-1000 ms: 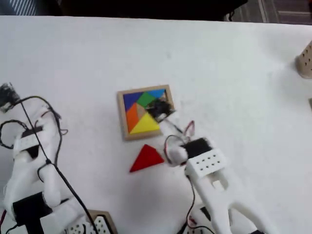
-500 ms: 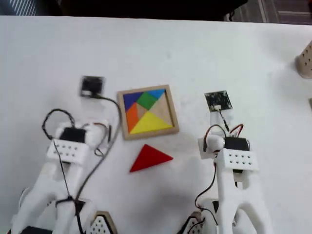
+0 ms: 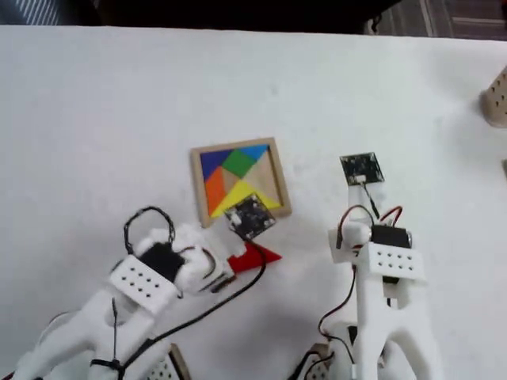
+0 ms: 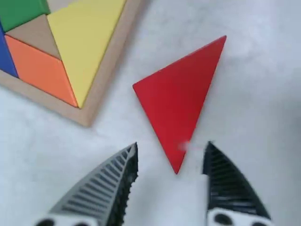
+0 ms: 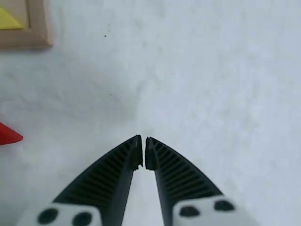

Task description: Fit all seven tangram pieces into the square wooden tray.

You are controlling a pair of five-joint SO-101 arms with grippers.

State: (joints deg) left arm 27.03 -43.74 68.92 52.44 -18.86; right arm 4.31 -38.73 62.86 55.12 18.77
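My left claw (image 4: 171,146), spread wide, straddles the tip of the flat red triangle (image 4: 181,94) beside the square wooden tray (image 4: 104,70); my closed right claw (image 5: 143,146) is farther.

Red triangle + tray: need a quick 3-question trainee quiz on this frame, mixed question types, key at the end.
1. Where does the red triangle lie?
A) inside the wooden tray
B) on the table, beside the tray
C) lifted in a gripper
2. True or false: the left gripper has its fingers shut on the triangle.
3. Fill in: the gripper with shut fingers, over table with nothing between them, is the ___ one.

Key
1. B.
2. False: its fingers are open, one on either side of a corner of the triangle.
3. Right: the right gripper is shut, with the triangle off to its side.
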